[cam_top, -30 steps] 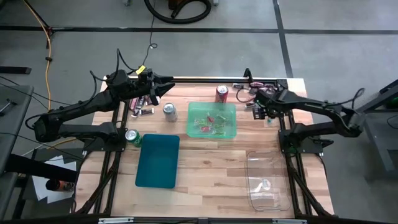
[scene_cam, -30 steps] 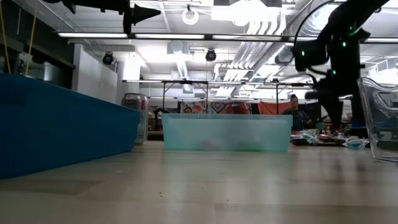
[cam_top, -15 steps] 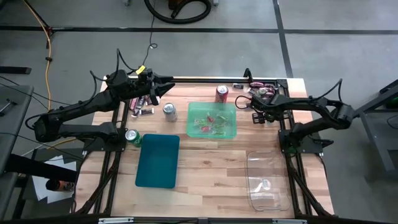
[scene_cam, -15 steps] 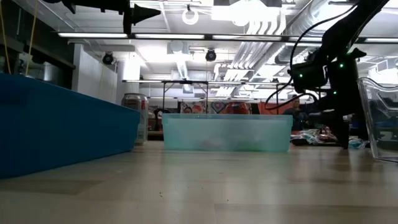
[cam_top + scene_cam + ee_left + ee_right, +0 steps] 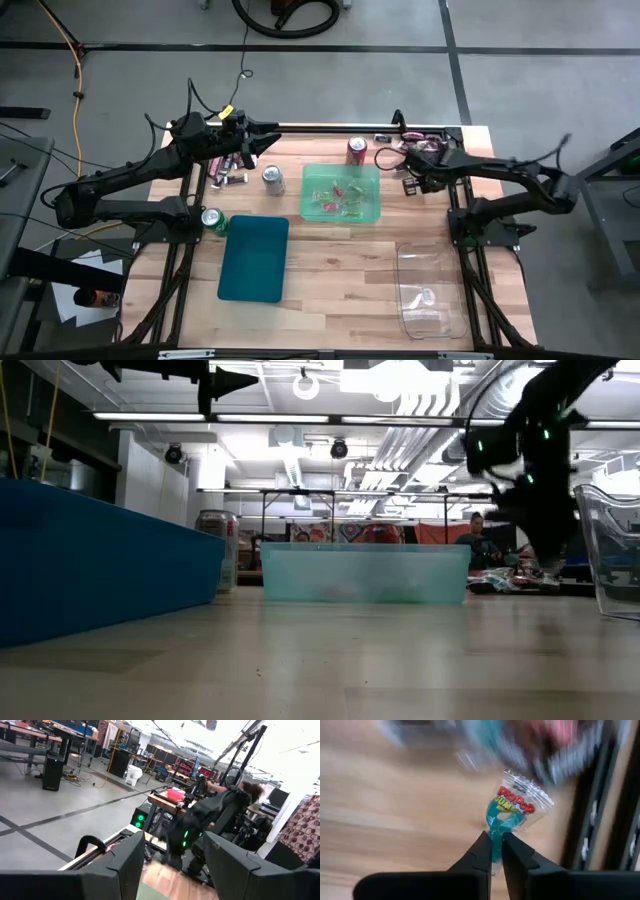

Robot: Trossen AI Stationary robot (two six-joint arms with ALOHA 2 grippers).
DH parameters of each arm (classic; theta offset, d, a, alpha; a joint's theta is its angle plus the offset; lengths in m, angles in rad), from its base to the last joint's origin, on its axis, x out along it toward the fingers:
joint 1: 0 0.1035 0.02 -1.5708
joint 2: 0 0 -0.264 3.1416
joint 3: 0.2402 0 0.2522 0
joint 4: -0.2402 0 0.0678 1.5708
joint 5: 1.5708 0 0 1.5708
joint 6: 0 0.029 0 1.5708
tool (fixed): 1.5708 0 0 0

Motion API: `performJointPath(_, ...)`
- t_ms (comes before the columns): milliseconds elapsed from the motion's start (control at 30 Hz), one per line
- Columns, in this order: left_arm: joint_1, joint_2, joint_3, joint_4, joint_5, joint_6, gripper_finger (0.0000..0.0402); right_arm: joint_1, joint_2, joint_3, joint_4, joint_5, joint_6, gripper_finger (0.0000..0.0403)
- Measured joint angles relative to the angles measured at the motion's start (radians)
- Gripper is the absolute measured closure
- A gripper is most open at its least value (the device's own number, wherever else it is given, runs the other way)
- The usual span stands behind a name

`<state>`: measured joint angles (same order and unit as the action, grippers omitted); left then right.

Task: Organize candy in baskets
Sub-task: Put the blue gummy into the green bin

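My right gripper (image 5: 492,851) is shut on a candy (image 5: 514,806), a teal ring-shaped sweet in a clear wrapper with red and yellow print. It hangs near the table's far right (image 5: 411,182), beside a pile of candy (image 5: 422,147), right of the light green basket (image 5: 341,193), which holds a few candies. The teal basket (image 5: 254,258) lies near left and the clear basket (image 5: 430,290) near right. My left gripper (image 5: 172,870) stands open and raised over the far left (image 5: 268,141), holding nothing. My right gripper pinches the candy's narrow teal end (image 5: 496,836) between its two fingertips (image 5: 480,854), coming from above and pointing steeply down. The printed wrapper and the rest of the sweet stick out past the fingertips over the wood. Whether it touches the table I cannot tell.
A red can (image 5: 357,150), a silver can (image 5: 272,178) and a green can (image 5: 212,220) stand upright on the wood. More candy lies at the far left (image 5: 228,172). A person (image 5: 475,532) sits in the room beyond the table.
My right gripper has gone down to the table beside the far right candy pile and then come up a little, shifting slightly toward the green basket. My left arm has kept still.
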<state>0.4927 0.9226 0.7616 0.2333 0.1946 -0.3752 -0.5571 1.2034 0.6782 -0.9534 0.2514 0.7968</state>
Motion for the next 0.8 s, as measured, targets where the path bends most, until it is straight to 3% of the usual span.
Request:
performJointPath(200, 0.0, 0.0, 0.0, 0.0, 0.0, 0.002, 0.0213, 0.025, -0.142, 0.222, 0.188, 0.021, -0.222, 0.0394)
performJointPath(367, 0.0, 0.0, 0.0, 0.0, 0.0, 0.002, 0.0213, 0.036, -0.192, 0.343, 0.427, -0.133, -0.42, 0.0399)
performJointPath(567, 0.0, 0.0, 0.0, -0.001, 0.0, 0.002, 0.0213, 0.104, -0.189, 0.374, 0.684, -0.36, -0.537, 0.0399)
performJointPath(800, 0.0, 0.0, 0.0, 0.0, -0.003, 0.001, 0.0213, 0.158, -0.158, 0.374, 0.709, -0.368, -0.562, 0.0399)
